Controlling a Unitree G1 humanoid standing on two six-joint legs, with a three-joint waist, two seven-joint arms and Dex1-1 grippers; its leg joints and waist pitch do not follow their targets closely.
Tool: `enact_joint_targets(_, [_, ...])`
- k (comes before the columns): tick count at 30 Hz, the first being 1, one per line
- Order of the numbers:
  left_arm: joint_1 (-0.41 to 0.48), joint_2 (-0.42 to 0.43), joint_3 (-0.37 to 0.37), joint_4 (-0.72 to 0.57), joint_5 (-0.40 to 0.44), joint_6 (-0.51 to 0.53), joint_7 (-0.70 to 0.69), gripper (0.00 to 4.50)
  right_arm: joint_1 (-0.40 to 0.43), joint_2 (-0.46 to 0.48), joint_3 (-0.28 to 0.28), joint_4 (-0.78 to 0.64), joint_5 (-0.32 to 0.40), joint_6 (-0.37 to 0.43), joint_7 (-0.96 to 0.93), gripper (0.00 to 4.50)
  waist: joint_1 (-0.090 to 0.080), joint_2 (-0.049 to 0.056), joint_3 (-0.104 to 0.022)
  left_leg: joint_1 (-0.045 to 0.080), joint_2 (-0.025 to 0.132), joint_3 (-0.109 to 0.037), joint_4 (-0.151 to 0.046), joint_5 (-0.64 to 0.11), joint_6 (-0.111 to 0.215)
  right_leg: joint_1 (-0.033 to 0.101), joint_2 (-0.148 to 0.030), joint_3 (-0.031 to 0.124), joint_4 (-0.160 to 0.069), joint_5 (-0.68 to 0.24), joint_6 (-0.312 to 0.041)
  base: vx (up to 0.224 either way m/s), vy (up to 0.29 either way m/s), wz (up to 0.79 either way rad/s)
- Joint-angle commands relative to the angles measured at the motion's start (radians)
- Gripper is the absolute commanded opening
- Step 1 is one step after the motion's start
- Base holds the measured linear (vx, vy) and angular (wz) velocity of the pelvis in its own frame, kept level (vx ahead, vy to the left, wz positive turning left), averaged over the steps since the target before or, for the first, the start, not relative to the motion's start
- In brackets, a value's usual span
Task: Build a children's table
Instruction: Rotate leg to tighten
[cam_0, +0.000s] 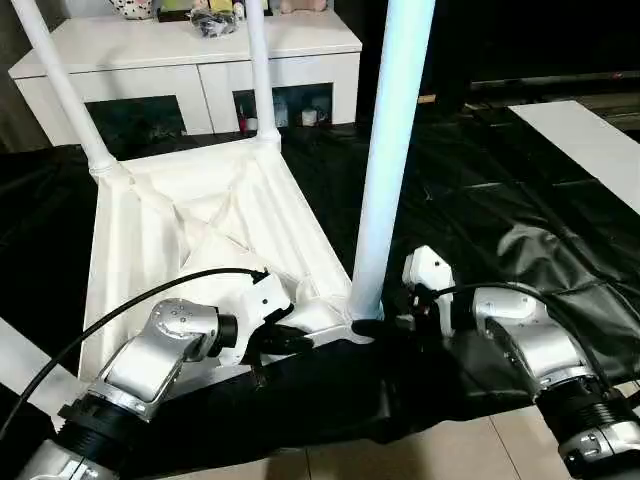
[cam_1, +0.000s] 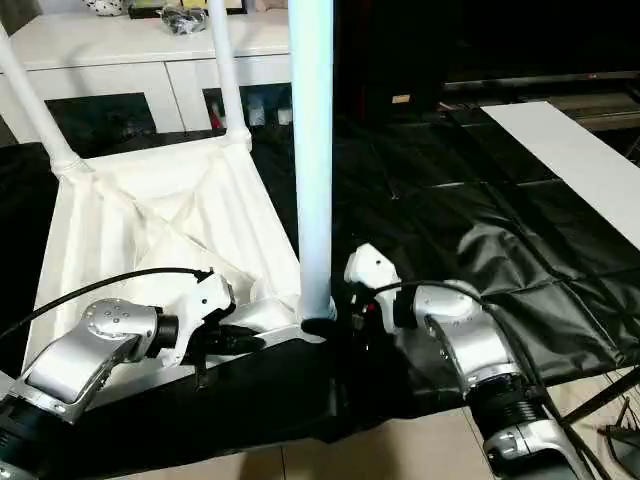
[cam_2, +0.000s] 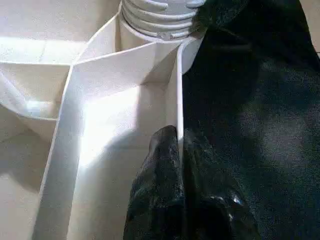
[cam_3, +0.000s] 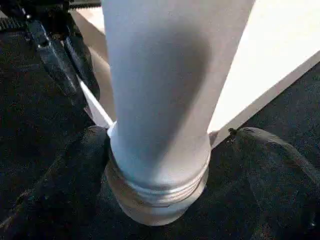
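the main risk here is cross-threading: the threads at the foot of the near leg (cam_0: 392, 150) show above the corner socket (cam_2: 156, 22), so the leg looks only partly screwed in, and a turn given while it leans could jam it or let it topple. a second risk is the upturned tabletop (cam_0: 200, 230) sliding on the black sheet (cam_0: 520, 210) if the left hold slips. the tabletop lies ribs up on that sheet, with two more legs standing in its far corners, in front of a white cabinet (cam_0: 190, 60). the left gripper (cam_2: 177, 150) is clenched on the tabletop's thin near rim, just left of the socket. the right gripper (cam_3: 165, 165) stands spread wide, its fingers (cam_3: 60, 175) flanking the leg's foot on either side; whether they press on it cannot be told.
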Motion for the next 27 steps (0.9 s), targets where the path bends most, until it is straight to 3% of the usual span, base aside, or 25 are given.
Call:
enact_joint_targets(1, [0.003, -0.009, -0.031, 0.019, -0.008, -0.004, -0.039, 0.00, -0.027, 0.003, 0.006, 0.011, -0.008, -0.020, 0.009, 3.92, -0.004, -0.012, -0.050, 0.003, 0.037, -0.019, -0.079, -0.244, 0.044, 0.039, -0.049, 0.039, -0.073, -0.331, -0.209, 0.000, 0.000, 0.00])
enact_joint_targets(13, [0.002, -0.002, -0.030, 0.038, -0.003, -0.015, -0.051, 0.00, -0.048, 0.028, 0.012, 0.091, -0.016, -0.068, 0.021, 3.07, -0.006, -0.011, -0.049, 0.002, 0.037, -0.020, -0.081, -0.254, 0.043, 0.038, -0.048, 0.040, -0.074, -0.344, -0.206, 0.000, 0.000, 0.00])
enact_joint_targets(16, [0.000, -0.015, -0.024, 0.057, 0.005, -0.014, -0.024, 0.00, -0.044, 0.054, -0.006, 0.126, -0.027, -0.072, -0.055, 2.77, -0.009, -0.012, -0.046, 0.002, 0.037, -0.021, -0.083, -0.270, 0.037, 0.037, -0.049, 0.040, -0.078, -0.380, -0.195, 0.000, 0.000, 0.00])
enact_joint_targets(21, [-0.045, -0.123, 0.033, 0.160, 0.045, -0.016, 0.189, 0.00, -0.022, 0.140, -0.059, 0.171, -0.045, -0.032, -0.288, 2.69, -0.022, -0.013, -0.039, 0.012, 0.032, -0.026, -0.085, -0.339, 0.005, 0.025, -0.049, 0.036, -0.100, -0.544, -0.134, 0.000, 0.000, 0.00])
enact_joint_targets(24, [-0.085, -0.195, 0.076, 0.221, 0.049, -0.007, 0.313, 0.00, -0.001, 0.207, -0.089, 0.156, -0.043, 0.006, -0.421, 2.69, -0.025, -0.015, -0.039, 0.012, 0.029, -0.028, -0.085, -0.354, 0.006, 0.023, -0.050, 0.033, -0.108, -0.592, -0.105, -0.017, 0.001, 0.00])
enact_joint_targets(27, [-0.137, -0.266, 0.110, 0.303, 0.066, -0.013, 0.442, 0.00, 0.007, 0.290, -0.112, 0.147, -0.051, 0.045, -0.580, 2.68, -0.025, -0.011, -0.037, 0.020, 0.025, -0.028, -0.083, -0.375, 0.001, 0.012, -0.048, 0.029, -0.120, -0.635, -0.082, 0.000, 0.000, 0.00])
